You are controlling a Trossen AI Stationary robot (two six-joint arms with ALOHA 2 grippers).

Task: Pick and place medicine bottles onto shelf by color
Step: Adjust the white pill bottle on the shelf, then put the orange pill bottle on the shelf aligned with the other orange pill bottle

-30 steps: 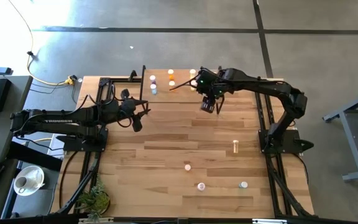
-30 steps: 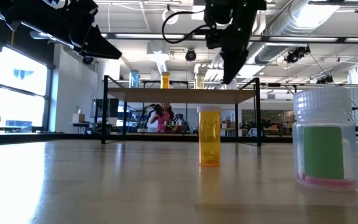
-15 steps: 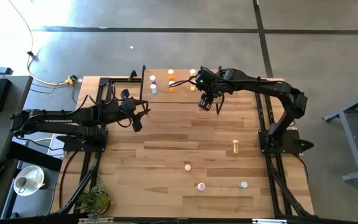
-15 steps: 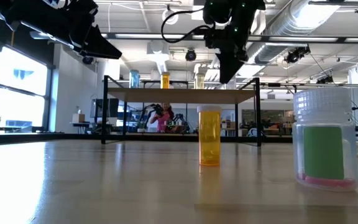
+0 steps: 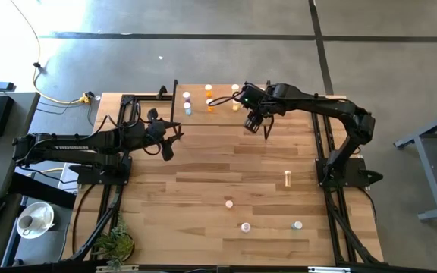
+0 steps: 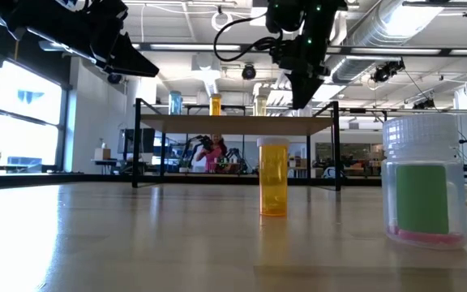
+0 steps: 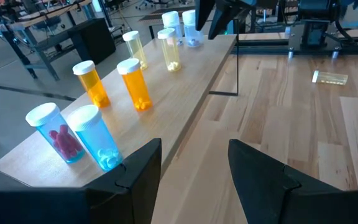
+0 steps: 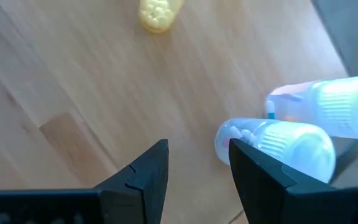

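The right end effector hangs open and empty by the shelf's right end. Go slowly past the white bottles.

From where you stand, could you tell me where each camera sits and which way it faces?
High view: overhead, looking straight down; both arms, shelf at the table's far edge.
Low view: tabletop height, looking level at an orange bottle; arms overhead.
Left wrist view: behind left gripper, along the shelf's bottle row.
Right wrist view: behind right gripper, down on two clear bottles.
Shared: high and low views both show the shelf.
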